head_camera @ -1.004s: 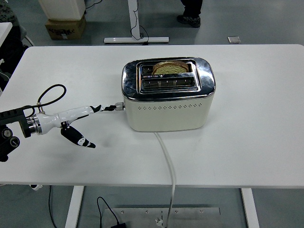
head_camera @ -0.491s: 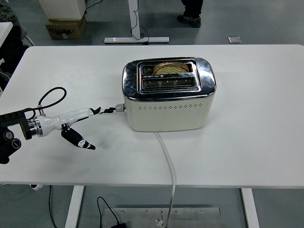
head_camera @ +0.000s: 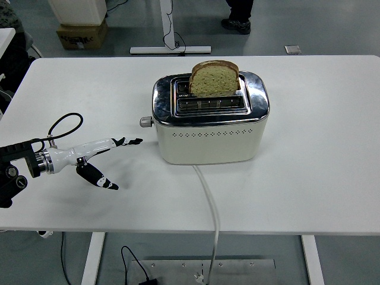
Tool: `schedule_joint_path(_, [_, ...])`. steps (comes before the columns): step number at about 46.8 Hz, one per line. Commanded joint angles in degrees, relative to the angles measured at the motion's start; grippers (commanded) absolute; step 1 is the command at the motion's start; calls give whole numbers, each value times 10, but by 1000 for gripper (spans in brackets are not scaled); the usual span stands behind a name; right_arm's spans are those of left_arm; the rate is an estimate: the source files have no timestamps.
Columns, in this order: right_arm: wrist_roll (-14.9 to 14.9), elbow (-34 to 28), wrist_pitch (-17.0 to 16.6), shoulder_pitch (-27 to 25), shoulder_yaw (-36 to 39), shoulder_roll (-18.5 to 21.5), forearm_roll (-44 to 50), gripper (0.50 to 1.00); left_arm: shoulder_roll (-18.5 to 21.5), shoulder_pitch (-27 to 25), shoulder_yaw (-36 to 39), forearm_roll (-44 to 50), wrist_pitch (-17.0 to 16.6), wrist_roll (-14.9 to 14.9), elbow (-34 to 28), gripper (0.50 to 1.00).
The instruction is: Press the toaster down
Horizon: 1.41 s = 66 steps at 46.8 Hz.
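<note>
A cream toaster (head_camera: 209, 132) with a chrome top stands in the middle of the table. A slice of bread (head_camera: 214, 78) sticks up high out of its rear slot. The toaster's lever knob (head_camera: 145, 122) sits high on the left end. My left hand (head_camera: 110, 160) reaches in from the left edge, white with black fingertips, fingers spread and holding nothing. Its extended fingertips (head_camera: 134, 141) lie below and just left of the knob, apart from it. The right arm is out of view.
A white power cord (head_camera: 211, 208) runs from the toaster over the table's near edge. A person's shoes (head_camera: 237, 24) show on the floor at the top. A cardboard box (head_camera: 82, 32) stands at the upper left beyond the table (head_camera: 320, 178).
The lever knob has sprung up from its low position and the bread has popped up out of the slot. My left hand has stayed nearly in place and is now off the knob.
</note>
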<state>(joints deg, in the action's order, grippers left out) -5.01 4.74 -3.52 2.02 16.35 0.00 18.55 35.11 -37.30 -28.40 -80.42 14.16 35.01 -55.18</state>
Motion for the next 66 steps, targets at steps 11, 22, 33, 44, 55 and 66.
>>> schedule_joint_path(11, [0,0,0,0,0,0,0,998,5,1,-1,23,-5,0,0,1000])
schedule_joint_path(22, [0,0,0,0,0,0,0,998,14,-6,-4,62,-5,0,0,1000])
schedule_joint_path(33, [0,0,0,0,0,0,0,998,58,-36,-6,237,-1,0,0,1000])
schedule_joint_path(44, [0,0,0,0,0,0,0,998,65,-57,-8,345,-6,0,10,1000])
schedule_joint_path(55, [0,0,0,0,0,0,0,998,57,-65,-7,482,-10,0,21,1000])
schedule_joint_path(66, [0,1,0,0,0,0,0,998,26,-65,-7,575,-52,0,35,1000])
